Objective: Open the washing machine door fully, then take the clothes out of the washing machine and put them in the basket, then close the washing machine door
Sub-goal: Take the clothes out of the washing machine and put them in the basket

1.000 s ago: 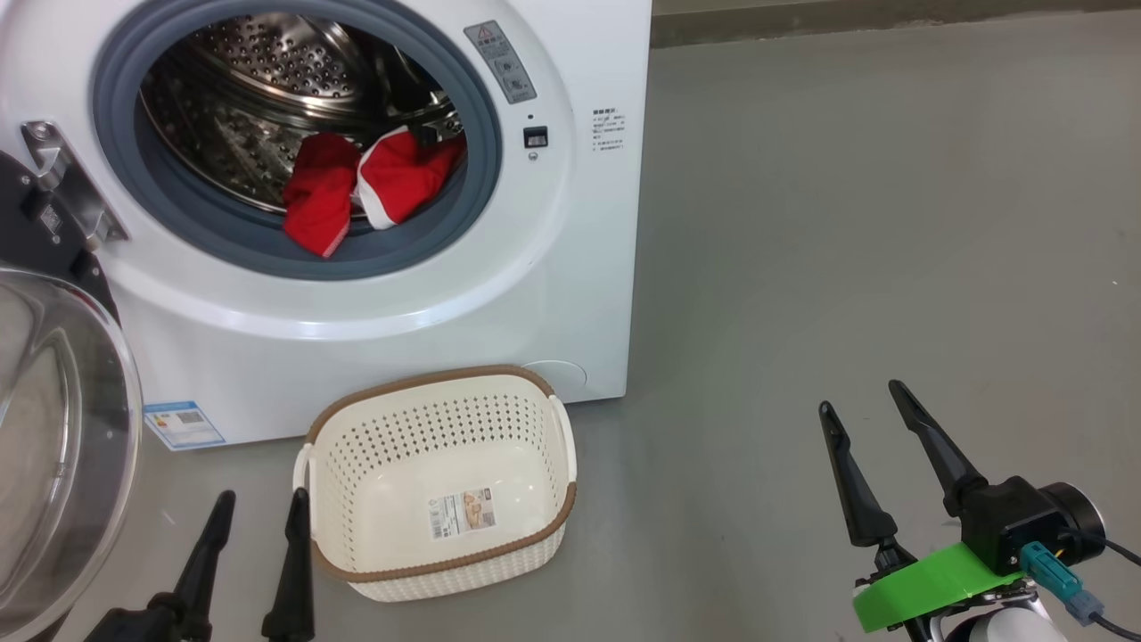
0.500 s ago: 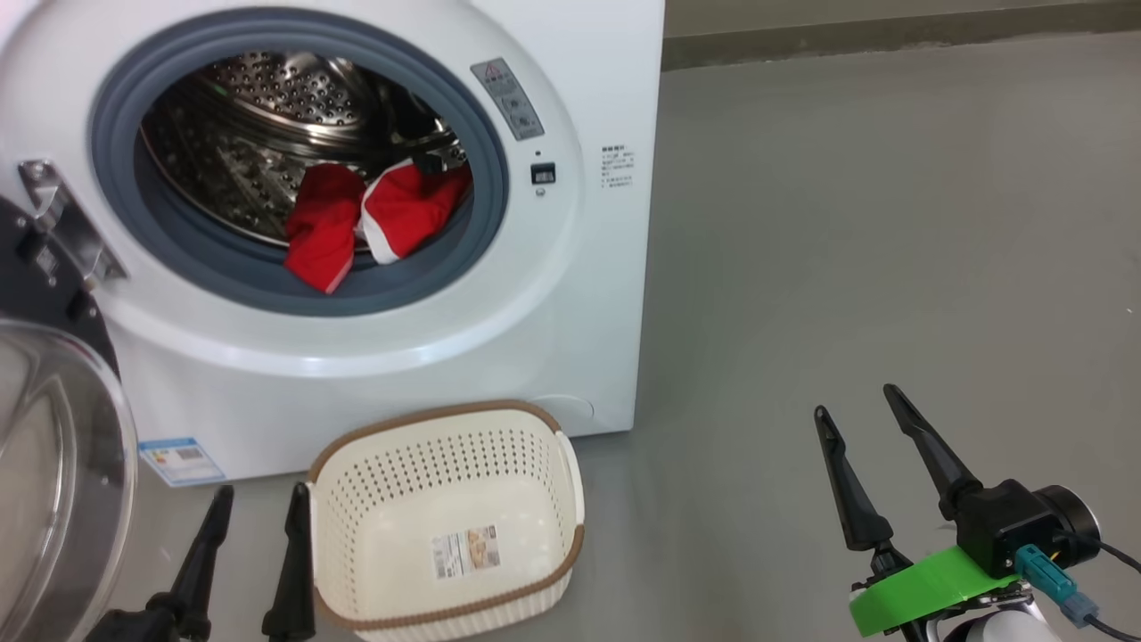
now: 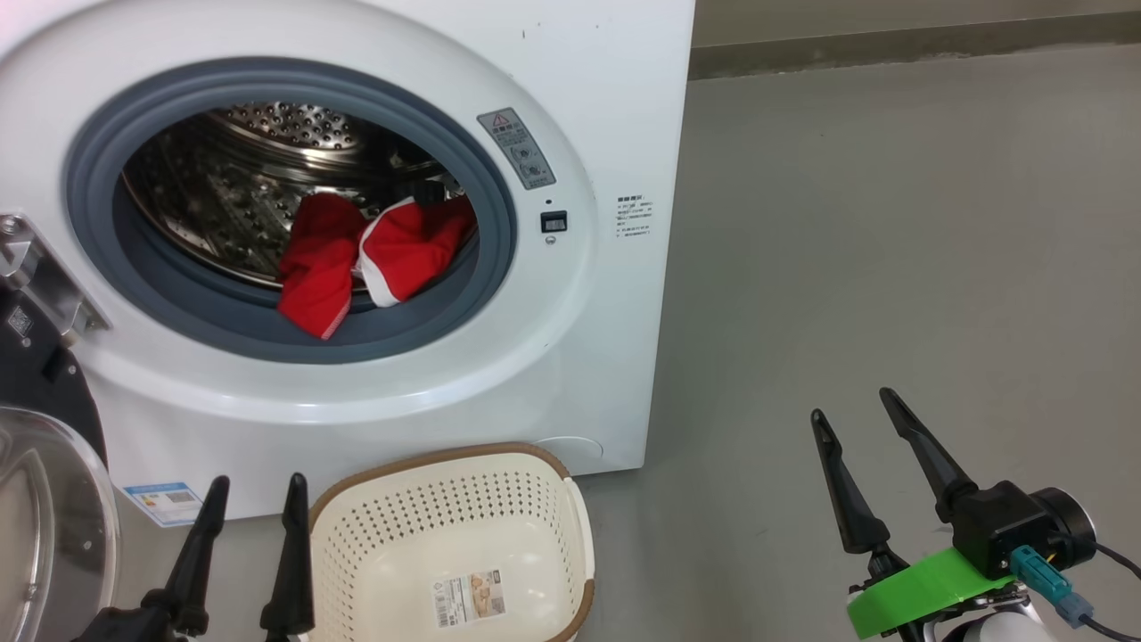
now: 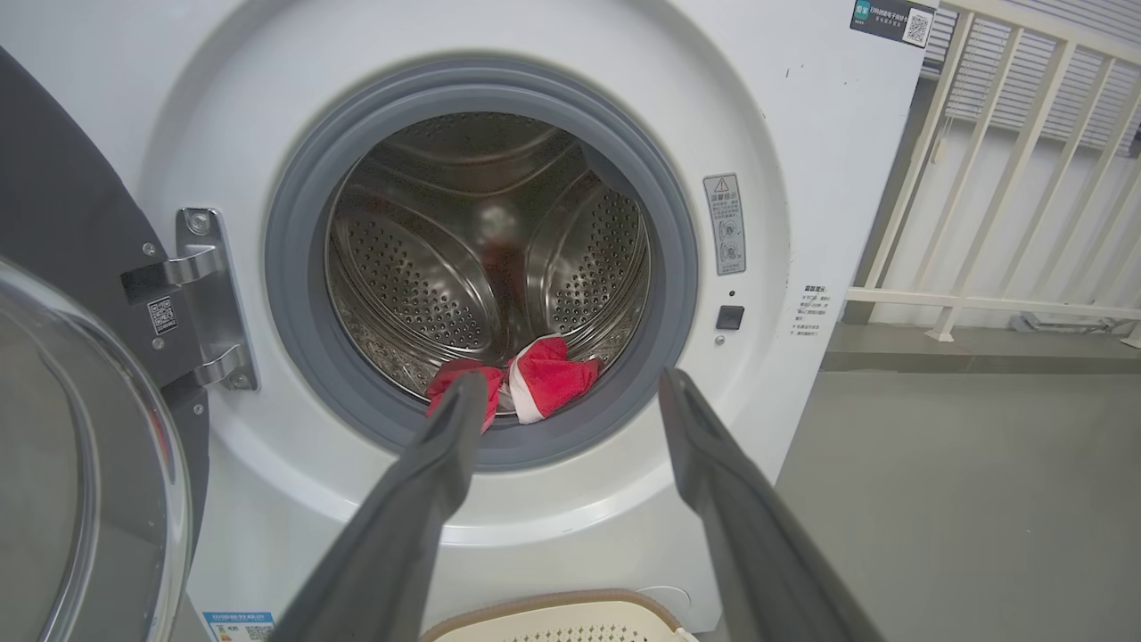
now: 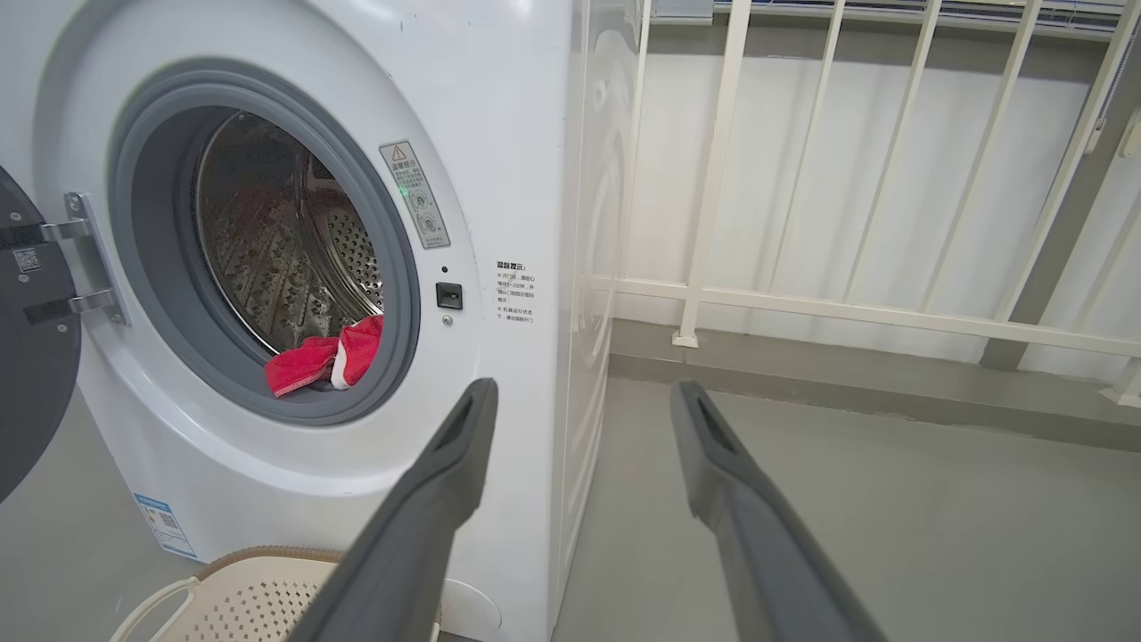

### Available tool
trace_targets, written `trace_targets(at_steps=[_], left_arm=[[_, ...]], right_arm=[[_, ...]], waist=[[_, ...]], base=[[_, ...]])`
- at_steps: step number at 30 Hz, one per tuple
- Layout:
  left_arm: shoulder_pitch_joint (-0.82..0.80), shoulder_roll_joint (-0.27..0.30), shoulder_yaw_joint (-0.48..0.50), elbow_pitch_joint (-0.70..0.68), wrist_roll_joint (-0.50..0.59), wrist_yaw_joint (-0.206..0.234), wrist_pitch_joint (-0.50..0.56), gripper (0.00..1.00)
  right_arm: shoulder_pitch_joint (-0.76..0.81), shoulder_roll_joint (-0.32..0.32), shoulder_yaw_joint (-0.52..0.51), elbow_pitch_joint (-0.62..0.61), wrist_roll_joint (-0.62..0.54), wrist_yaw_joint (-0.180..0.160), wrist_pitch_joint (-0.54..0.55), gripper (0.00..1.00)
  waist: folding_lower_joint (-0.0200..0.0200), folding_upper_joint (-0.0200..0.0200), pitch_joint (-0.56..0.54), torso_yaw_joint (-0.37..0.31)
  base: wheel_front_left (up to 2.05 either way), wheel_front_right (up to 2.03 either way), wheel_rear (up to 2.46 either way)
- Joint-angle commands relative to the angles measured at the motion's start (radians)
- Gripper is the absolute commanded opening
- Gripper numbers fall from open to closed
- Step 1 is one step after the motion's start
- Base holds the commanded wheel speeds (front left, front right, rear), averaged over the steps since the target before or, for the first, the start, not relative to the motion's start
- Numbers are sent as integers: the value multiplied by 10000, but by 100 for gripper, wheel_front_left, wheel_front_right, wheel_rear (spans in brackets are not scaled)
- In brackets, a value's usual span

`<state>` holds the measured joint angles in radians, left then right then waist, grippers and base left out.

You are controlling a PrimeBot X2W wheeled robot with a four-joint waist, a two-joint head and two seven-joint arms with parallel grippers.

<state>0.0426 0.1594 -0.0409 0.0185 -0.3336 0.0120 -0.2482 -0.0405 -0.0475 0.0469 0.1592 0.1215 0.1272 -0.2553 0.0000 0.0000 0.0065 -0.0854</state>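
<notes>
The white washing machine (image 3: 570, 107) stands with its round door (image 3: 45, 526) swung out to the left on a metal hinge. Red clothes (image 3: 357, 259) with white trim lie at the front lip of the steel drum, over the grey gasket; they show too as clothes (image 4: 526, 383) and clothes (image 5: 325, 366). The cream basket (image 3: 450, 535) with a brown rim sits on the floor right below the opening, with nothing in it but a paper label. My left gripper (image 3: 257, 486) is open just left of the basket. My right gripper (image 3: 851, 406) is open over bare floor to the right.
Grey floor (image 3: 891, 267) stretches right of the machine. A white railing (image 5: 847, 308) stands against the wall behind. The open door's black rim and glass bowl (image 4: 80, 464) crowd the left side close to my left arm.
The head camera has tilted and moved in: the machine and basket have slid down and to the right in the picture. Both grippers keep their places and stay open.
</notes>
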Motion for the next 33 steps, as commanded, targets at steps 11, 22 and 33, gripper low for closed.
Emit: trace_targets(at_steps=[11,22,33], left_arm=[[-169,80,328,-382,55,214,-105,100],[-169,84,270,-485,109,434,-47,100],[-996,116,180,-267,218,639,108,100]], right_arm=[[-186,-28,320,-176,38,35,-65,100],[-129,-28,391,-176,7,35,-65,100],[-341,-28,355,-303,-21,35,-65,100]], waist=[[0,0,12,51],[0,0,87,129],[0,0,669,334]], base=[[0,0,0],[0,0,0],[0,0,0]])
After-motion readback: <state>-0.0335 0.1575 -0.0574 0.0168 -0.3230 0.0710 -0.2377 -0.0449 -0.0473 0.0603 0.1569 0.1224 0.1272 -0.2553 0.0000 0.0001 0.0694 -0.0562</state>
